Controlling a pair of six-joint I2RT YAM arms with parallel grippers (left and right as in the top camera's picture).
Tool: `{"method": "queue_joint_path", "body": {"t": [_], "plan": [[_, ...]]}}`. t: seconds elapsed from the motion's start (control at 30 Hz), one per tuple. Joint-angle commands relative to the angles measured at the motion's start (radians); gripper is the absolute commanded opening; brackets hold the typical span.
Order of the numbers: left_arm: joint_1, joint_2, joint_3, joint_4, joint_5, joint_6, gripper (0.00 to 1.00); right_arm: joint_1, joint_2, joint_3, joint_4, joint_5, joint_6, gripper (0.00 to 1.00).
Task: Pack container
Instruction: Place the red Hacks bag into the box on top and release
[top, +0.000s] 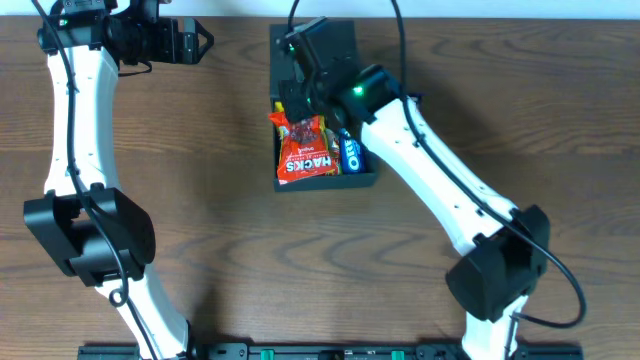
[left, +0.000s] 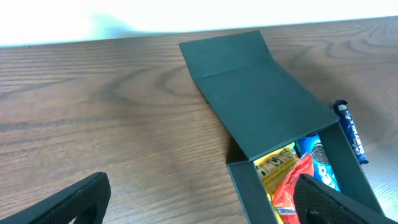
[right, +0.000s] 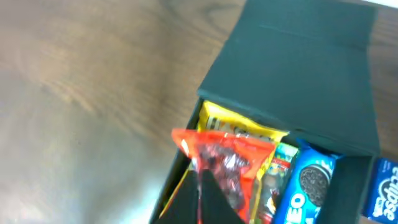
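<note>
2 right fingers (right: 214, 199) pinch the red packet (right: 230, 155) inside the container (top: 325, 182); left fingers (left: 68, 202) spread, well away.

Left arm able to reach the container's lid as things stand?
Likely yes: bare table lies between the left claw and the open lid; only the right arm above the container may crowd it.

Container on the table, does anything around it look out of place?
Yes. One blue packet lies on the table outside the container, beside its side wall, while the red packet and the others sit inside. It looks left out or dropped.
</note>
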Motion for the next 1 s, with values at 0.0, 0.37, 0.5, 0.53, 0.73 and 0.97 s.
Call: {"method": "queue_joint_path", "body": {"t": [0.0,0.37,0.5,0.53,0.73,0.97], "plan": [[0.004,0.003,0.019,-0.002,-0.010,0.000,0.95,-0.003,0.069,-0.006,-0.038,-0.143,-0.191,0.01],[0.004,0.003,0.019,-0.003,-0.010,0.000,0.95,-0.004,0.238,-0.006,-0.089,-0.166,-0.230,0.01],[0.004,0.003,0.019,-0.007,-0.010,0.000,0.95,-0.005,0.283,-0.006,-0.053,-0.166,-0.231,0.01],[0.004,0.003,0.019,-0.007,-0.010,0.000,0.95,-0.005,0.284,-0.006,-0.040,-0.166,-0.231,0.01],[0.004,0.003,0.019,-0.008,-0.010,0.000,0.95,-0.017,0.207,-0.003,-0.011,-0.167,-0.222,0.01],[0.004,0.003,0.019,-0.010,-0.010,0.000,0.95,-0.026,0.134,-0.004,-0.014,-0.159,-0.231,0.01]]}}
